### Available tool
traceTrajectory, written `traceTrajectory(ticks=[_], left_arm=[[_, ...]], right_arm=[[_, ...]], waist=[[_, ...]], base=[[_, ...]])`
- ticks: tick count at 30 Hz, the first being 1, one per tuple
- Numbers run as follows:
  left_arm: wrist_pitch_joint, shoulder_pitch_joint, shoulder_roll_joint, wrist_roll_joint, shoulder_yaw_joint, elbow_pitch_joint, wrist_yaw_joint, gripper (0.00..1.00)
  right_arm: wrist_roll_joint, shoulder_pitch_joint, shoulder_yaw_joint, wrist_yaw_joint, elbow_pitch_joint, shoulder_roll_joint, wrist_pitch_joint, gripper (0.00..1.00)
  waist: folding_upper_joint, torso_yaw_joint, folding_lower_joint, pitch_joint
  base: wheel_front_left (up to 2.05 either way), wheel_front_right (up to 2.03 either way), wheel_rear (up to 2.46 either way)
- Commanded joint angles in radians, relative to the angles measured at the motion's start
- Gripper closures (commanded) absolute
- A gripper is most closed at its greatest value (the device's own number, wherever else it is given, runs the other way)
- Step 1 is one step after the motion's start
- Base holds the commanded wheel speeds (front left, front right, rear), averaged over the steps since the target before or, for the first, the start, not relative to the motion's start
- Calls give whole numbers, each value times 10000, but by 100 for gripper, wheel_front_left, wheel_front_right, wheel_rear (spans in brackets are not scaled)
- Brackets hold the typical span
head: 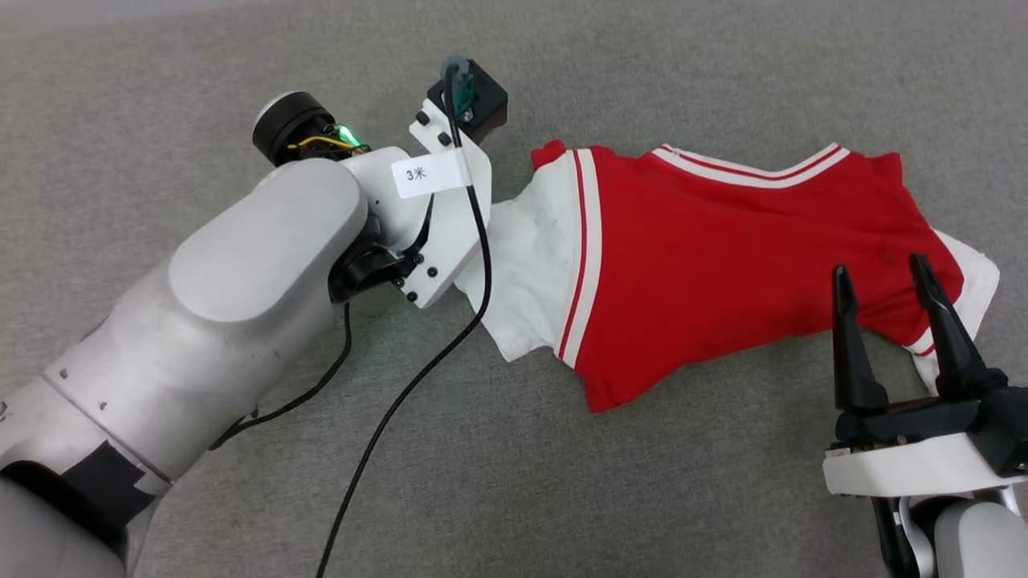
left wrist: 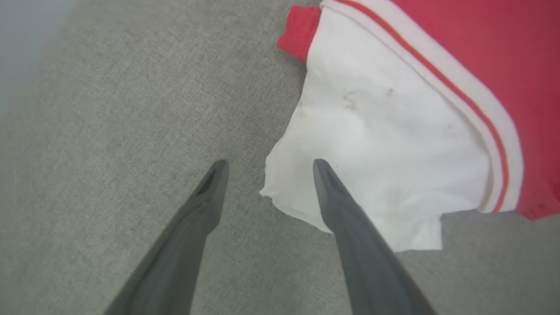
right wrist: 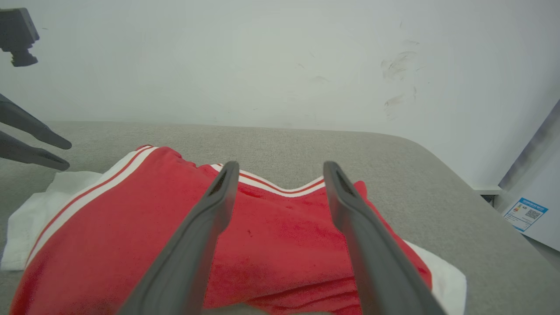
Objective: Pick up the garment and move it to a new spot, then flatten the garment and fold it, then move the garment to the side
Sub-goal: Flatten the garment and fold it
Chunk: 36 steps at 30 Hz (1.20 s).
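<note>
While the garment (head: 707, 257) lies rumpled at the head view's centre-right, you have both claws spread and empty: left gripper (left wrist: 269, 168) at its white sleeve (left wrist: 376, 144), right gripper (head: 881, 277) over its lower-right edge. Flattening and folding look undone.

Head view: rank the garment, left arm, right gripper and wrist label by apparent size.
Largest: left arm and garment look similar; the arm is nearer the camera, so unranked.
Next: right gripper.
Smallest: wrist label.
</note>
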Motion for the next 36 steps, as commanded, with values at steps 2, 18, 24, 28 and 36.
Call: traceTrajectory(ticks=[2,18,24,28,36], left_arm=[[117,-239,53,-177,-496,146,-4,0],[-1426,-129,731,-514,-1919,-112,-5,100],[-2673,239,1339,-750,-1582,-488,0,100],[-3126,565,1988,-975,-1265,-1052,270,100],[-3062,1351,3554,-1485,-846,-2686,1237,100]], right_arm=[[68,-230,48,-11,38,27,-21,0],[-52,-137,-27,-11,339,27,-21,0],[-160,223,-228,-11,432,28,-21,0],[-244,547,-356,-11,498,28,-21,0],[-372,834,-495,-11,611,28,-21,0]], waist=[[0,-161,-2,319],[0,-80,-2,-138],[0,220,-2,-806],[0,513,-2,-1220],[0,902,-2,-1678]], base=[[0,0,0],[0,0,0],[0,0,0],[0,0,0],[0,0,0]])
